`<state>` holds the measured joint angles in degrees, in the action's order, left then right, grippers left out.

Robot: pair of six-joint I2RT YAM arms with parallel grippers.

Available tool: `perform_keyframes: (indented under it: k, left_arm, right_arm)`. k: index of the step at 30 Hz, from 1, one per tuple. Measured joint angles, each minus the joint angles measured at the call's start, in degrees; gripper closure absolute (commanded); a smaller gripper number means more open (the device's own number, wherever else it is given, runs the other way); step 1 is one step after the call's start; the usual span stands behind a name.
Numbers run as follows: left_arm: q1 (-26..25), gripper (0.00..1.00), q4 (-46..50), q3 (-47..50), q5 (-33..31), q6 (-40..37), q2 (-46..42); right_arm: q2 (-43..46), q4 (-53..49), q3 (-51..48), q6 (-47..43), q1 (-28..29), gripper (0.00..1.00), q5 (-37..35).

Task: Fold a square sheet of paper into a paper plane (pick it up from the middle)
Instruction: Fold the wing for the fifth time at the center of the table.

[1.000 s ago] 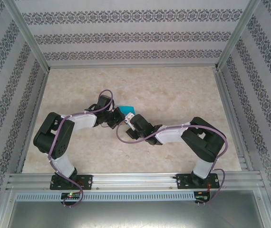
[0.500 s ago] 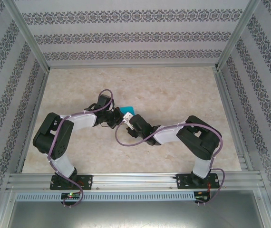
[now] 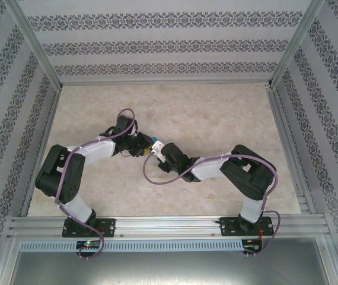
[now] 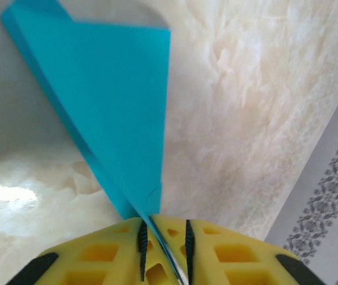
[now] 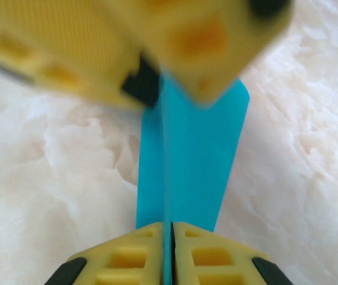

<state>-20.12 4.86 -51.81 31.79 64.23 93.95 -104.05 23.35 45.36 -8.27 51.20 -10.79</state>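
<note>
Stretching beneath everything, the pale marbled worktop carries both arms, the left arm and the right arm bent inward so that their tools meet almost tip to tip near its middle. Between those tools sits the folded teal-blue paper, throwing a grey shadow on the worktop beyond it. The left tool is opening around the paper's narrow pointed end, and the paper widens away ahead of its fingertips. The right tool is pinched together on the opposite end, the paper running straight ahead of it to the blurred yellow left tool facing it.
</note>
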Motion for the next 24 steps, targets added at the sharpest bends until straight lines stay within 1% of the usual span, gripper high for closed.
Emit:
perform_keyframes:
  k: [3,5,10,14,17,24]
  left_arm:
    - [2.1,0.59,2.6,-0.5,-1.0,-1.7,-3.6]
    - [3.0,0.58,3.6,-1.0,-2.0,-2.7,-5.8]
    - [3.4,0.57,3.8,0.0,-3.3,-3.7,-8.9]
    - [3.4,0.58,3.1,4.2,-3.5,-3.8,-9.4]
    - [3.4,0.59,1.2,7.7,-3.3,-3.6,-9.4]
    - [3.4,0.62,-8.2,14.4,-0.9,-3.1,-9.5]
  right_arm:
    - [0.0,-0.2,0.0,1.4,-0.2,0.91,2.4]
    - [0.0,-0.4,0.0,2.6,-0.5,0.91,4.2]
    - [0.0,-0.4,0.0,6.2,-2.1,0.89,8.7]
    - [0.0,-0.3,0.0,9.8,-4.0,0.86,12.8]
    - [0.0,-0.3,0.0,12.7,-5.6,0.84,16.2]
    - [-1.9,-0.4,0.6,18.4,-7.9,0.79,22.9]
